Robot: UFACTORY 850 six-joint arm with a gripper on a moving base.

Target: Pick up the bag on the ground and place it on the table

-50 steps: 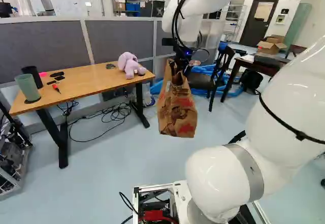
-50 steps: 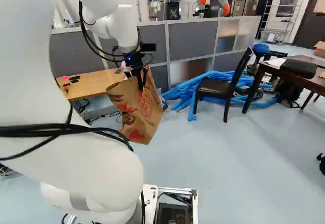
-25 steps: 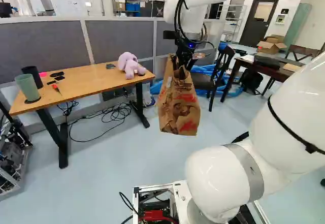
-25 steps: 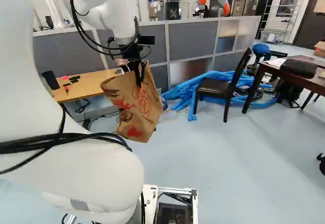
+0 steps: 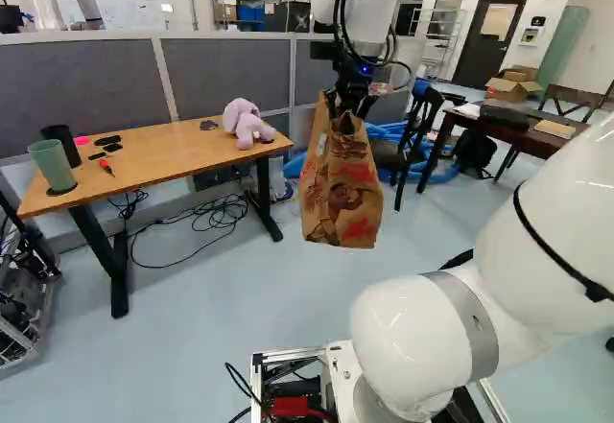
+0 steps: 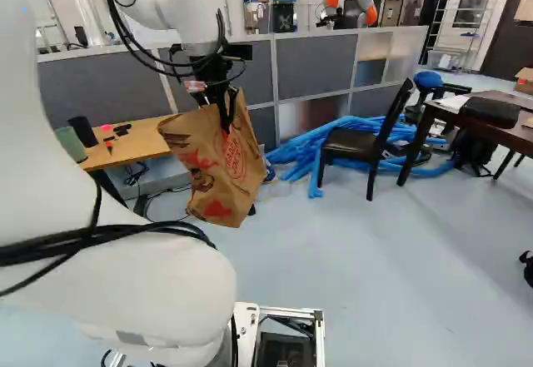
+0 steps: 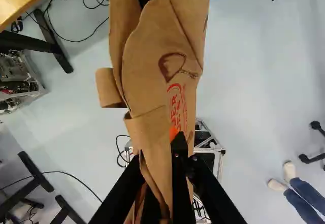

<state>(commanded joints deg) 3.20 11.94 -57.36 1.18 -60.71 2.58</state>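
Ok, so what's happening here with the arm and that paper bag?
The white robot arm is holding the brown paper bag in the air, with its tool pinching the bag near the top. The bag hangs over the floor, just right of the light wooden table in the left base view, and isn't on any table yet. A purple plush toy sits on the table's end nearest the bag.

Base views overlapping; wrist view downward
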